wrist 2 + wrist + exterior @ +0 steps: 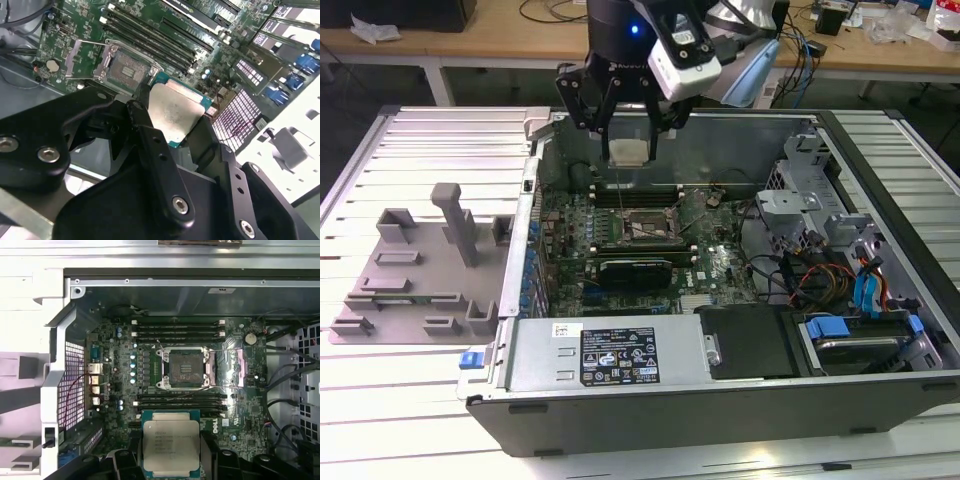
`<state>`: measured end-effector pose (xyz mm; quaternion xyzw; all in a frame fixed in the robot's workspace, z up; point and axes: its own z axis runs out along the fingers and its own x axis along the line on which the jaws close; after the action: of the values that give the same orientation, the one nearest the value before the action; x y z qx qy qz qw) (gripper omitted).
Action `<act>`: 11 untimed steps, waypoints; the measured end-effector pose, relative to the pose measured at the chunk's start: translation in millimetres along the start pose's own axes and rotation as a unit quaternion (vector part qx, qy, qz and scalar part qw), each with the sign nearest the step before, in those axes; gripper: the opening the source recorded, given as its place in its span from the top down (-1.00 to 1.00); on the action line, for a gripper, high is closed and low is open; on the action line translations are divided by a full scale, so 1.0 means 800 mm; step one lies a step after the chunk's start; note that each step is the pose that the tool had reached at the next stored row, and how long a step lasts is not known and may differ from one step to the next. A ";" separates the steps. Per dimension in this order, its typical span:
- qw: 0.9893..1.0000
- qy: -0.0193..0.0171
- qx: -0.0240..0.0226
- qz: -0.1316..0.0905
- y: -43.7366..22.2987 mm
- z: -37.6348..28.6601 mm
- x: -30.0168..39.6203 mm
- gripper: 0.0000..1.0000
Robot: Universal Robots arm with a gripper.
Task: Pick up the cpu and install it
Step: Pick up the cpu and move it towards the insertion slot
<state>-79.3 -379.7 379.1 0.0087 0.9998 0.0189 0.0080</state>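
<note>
Hovering upper centre in the exterior view, the pincer (627, 146) clamps the cpu (625, 153). The open motherboard socket (641, 228) sits lower down.

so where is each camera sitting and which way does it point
exterior view: off the arm, looking down into the computer case; the gripper shows, holding the cpu.
first wrist view: on the arm, facing down at the socket; gripper parts flank the cpu.
second wrist view: on the arm, slanted past the gripper fingers toward the socket.
both wrist views share cpu and socket.
</note>
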 end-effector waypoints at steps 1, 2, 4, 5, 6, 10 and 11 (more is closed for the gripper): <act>1.000 0.000 0.000 0.000 -0.0001 0.0021 0.0000 -0.09; 1.000 0.000 0.000 0.000 -0.0002 0.0044 0.0001 -0.09; 1.000 0.000 0.000 0.000 -0.0004 0.0107 0.0002 -0.09; 1.000 0.000 0.000 0.000 -0.0005 0.0140 0.0002 -0.09; 1.000 0.000 0.000 0.000 -0.0006 0.0162 0.0003 -0.09; 1.000 0.000 0.000 0.000 -0.0009 0.0244 0.0004 -0.09; 1.000 0.000 0.000 0.000 -0.0010 0.0272 0.0004 -0.09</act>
<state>-79.3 -379.7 357.3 0.0087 0.9998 0.0189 0.0081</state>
